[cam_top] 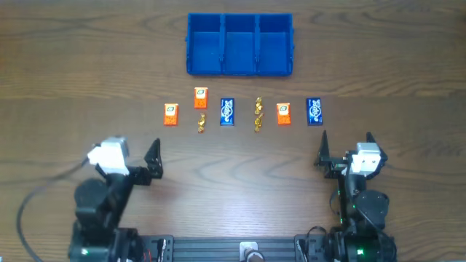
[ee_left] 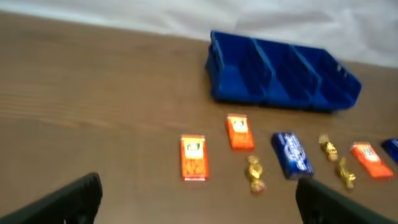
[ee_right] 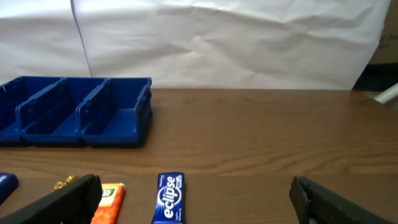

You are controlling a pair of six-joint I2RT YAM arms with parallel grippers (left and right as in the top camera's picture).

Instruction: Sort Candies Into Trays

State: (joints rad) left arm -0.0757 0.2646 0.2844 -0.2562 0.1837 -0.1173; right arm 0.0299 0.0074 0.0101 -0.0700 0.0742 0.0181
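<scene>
- A brown wood-grain table (cam_top: 73, 65) carries everything, with a white sheet (ee_right: 217, 43) hung behind it. At the far middle sits a blue three-compartment tray (cam_top: 240, 44), and all three of its bins are empty.
- Between the tray and the arms lies a loose row of three orange candy packs (cam_top: 170, 114), two blue gum packs (cam_top: 314, 111) and three gold-wrapped candies (cam_top: 258, 107). None overlap, but the gold ones lie just beside flat packs.
- The left gripper (ee_left: 198, 193) hangs on the near side of the row with its fingers wide apart and nothing between them. The leftmost orange pack lies just ahead of it.
- The right gripper (ee_right: 194, 186) is likewise spread and empty, and the rightmost blue gum pack lies ahead of it, slightly off its centre line.
- Nothing looks sorted yet, so the step in hand is probably the first pick.
- To do it well, each arm should likely start with the outermost piece on its own side, which keeps the arms well apart.
- Line the fingers across a pack's narrow width and centre it before descending. Come down until the tips nearly touch the wood, since the packs lie flat and low.
- The gold candies look small and crinkly. Clearing the neighbouring packs first may avoid nudging them.
- Keep one kind to each bin, and release low inside the walls.
</scene>
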